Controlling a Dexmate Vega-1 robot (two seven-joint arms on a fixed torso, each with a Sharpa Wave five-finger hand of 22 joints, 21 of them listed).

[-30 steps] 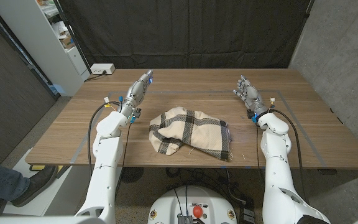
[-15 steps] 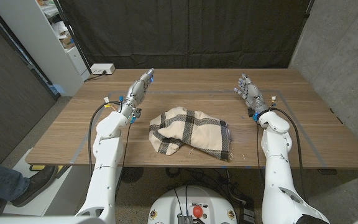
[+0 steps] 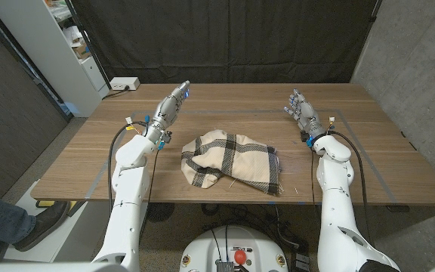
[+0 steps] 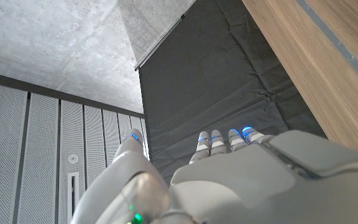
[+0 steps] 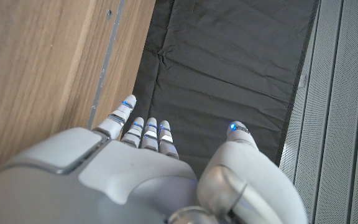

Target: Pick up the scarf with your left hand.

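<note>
Black curtain hangs behind a wooden worktop [image 3: 368,162], with concrete wall to one side and a white shelving unit [image 3: 66,45] at the far left corner. Near the middle of that worktop, toward its front edge, the scarf [image 3: 231,160] lies in a loose cream-and-dark plaid heap, one rounded fold bunched at its left end and a frayed edge trailing off to the right.

From where I sit, my left hand [image 3: 169,107] hangs above the worktop behind and to the left of the scarf, near it but not touching. Its fingers [image 3: 181,92] are stretched out long and close together, holding nothing, and they point away toward the curtain. My right hand [image 3: 302,110] is raised on the far side of the scarf, well apart from it, its fingers slightly spread and empty.

Nothing is grasped yet, so I judge the step in hand to be the reach. To do it well I would turn the left wrist so the palm faces down, bring the hand over the bunched left fold, where the cloth looks thickest, and open the fingers wide before descending. Soft fabric will likely slip from a shallow pinch, so I want to press into the heap, gather several layers, then close firmly. The right hand should keep out of the way.
</note>
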